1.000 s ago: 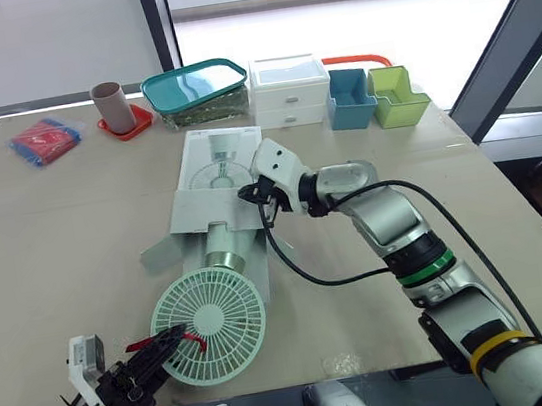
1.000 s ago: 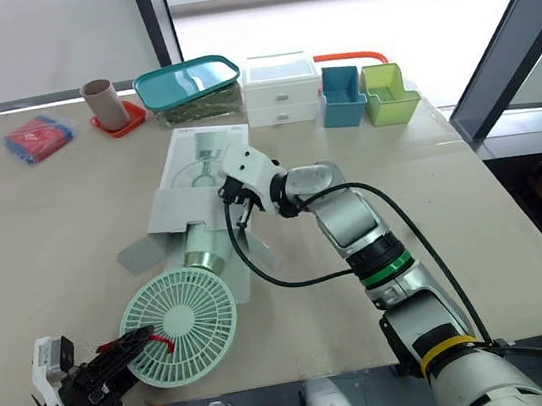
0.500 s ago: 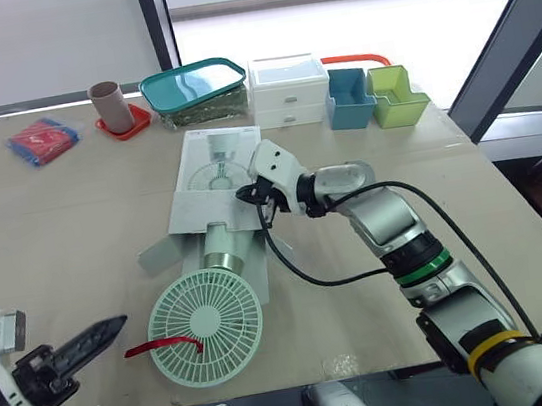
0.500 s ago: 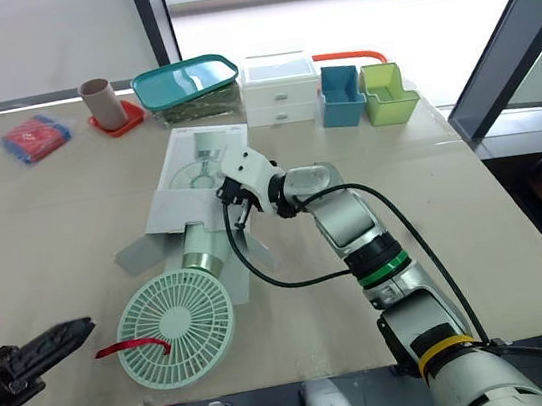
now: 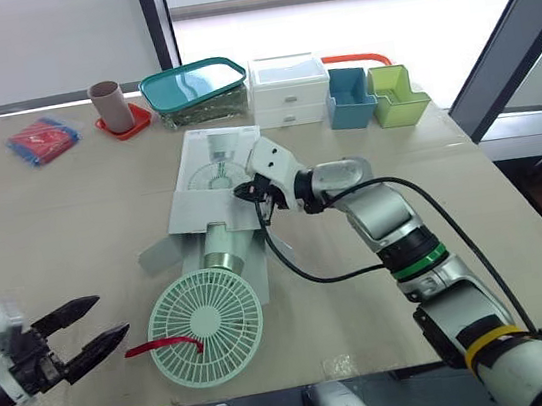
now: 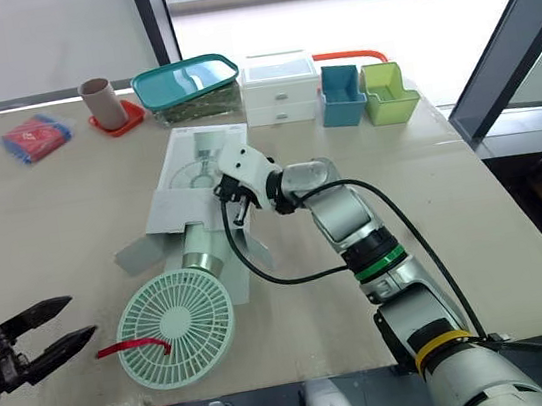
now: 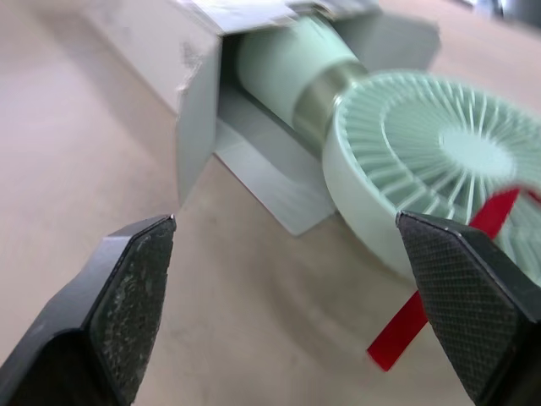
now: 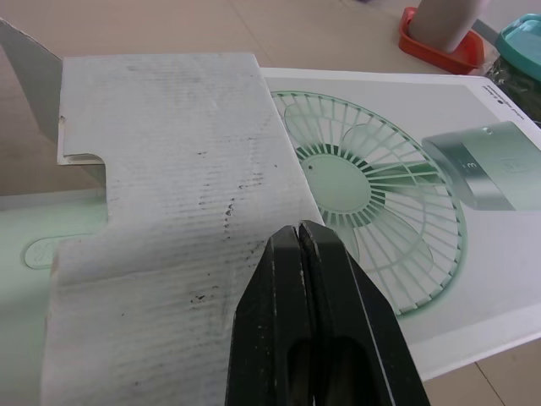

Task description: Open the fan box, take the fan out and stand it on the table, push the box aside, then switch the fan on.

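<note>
The left arm reaches in low over the near left edge of the counter (image 5: 62,222). Its left claw (image 5: 104,320) is spread wide, tips pointing toward the fan (image 5: 207,323) and near the red ribbon (image 5: 160,346) on its grille. The fan lies flat, its head out on the counter and its stem inside the open fan box (image 5: 204,194). The right arm stretches forward with a bent elbow, its right claw (image 5: 253,194) pressed together, tips on the box's top.
</note>
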Robot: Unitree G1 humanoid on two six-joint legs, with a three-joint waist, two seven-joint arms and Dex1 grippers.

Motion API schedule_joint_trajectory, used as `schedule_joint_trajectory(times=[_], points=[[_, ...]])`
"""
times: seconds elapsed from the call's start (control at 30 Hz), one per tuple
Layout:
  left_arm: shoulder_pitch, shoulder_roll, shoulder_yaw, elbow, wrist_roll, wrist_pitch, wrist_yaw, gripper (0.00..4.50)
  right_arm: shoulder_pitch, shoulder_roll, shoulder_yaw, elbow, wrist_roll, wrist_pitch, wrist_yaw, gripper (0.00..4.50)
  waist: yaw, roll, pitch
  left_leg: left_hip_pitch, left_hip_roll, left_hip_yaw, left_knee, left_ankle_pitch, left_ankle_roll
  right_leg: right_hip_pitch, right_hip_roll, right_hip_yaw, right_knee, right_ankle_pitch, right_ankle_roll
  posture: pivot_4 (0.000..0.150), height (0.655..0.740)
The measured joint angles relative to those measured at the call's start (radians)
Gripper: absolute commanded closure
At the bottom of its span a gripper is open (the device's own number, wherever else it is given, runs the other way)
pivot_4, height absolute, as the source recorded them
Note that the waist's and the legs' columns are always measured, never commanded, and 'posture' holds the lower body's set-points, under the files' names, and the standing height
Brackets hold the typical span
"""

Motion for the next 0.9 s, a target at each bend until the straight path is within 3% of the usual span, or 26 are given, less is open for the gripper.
schedule_joint_trajectory(times=[0.2,0.33,0.53,0.73,0.9], points=[[-0.059,-0.026,-0.051,0.114,0.134,-0.262,-0.081,0.06,0.001,-0.013,-0.050,-0.119,0.081,0.084,0.044,4.50,0.001,0.000,0.000,-0.001,0.000,-0.001,0.000,0.000,0.000,0.000,0.000,0.000,0.000,0.000,0.000,0.150,0.7400],[-0.139,-0.050,-0.074,0.201,0.154,-0.352,-0.092,0.06,0.007,-0.064,-0.085,-0.282,0.151,0.155,0.077,4.50,0.001,0.000,0.000,-0.001,0.000,-0.001,0.001,0.000,0.001,0.000,-0.001,-0.001,0.000,0.001,0.001,0.150,0.7400],[-0.235,-0.050,-0.095,0.309,0.192,-0.483,-0.101,0.06,0.040,-0.121,-0.090,-0.335,0.188,0.205,0.084,4.50,0.000,0.000,0.000,-0.001,0.000,-0.001,0.001,0.000,0.001,0.000,0.000,-0.001,0.001,0.001,0.002,0.150,0.7400],[-0.268,-0.051,-0.137,0.422,0.260,-0.902,-0.202,0.06,0.147,-0.215,-0.138,-0.447,0.272,0.255,0.120,4.50,0.003,0.000,0.000,-0.001,0.000,-0.001,0.001,-0.001,0.002,0.000,-0.002,-0.002,0.001,0.001,0.002,0.150,0.7400],[-0.301,-0.048,-0.153,0.519,0.265,-1.122,-0.192,0.06,0.257,-0.297,-0.172,-0.564,0.355,0.250,0.186,4.50,0.004,0.000,0.000,-0.001,0.000,-0.001,0.003,-0.002,0.003,0.001,-0.001,-0.002,0.001,0.002,0.002,0.150,0.7400]])
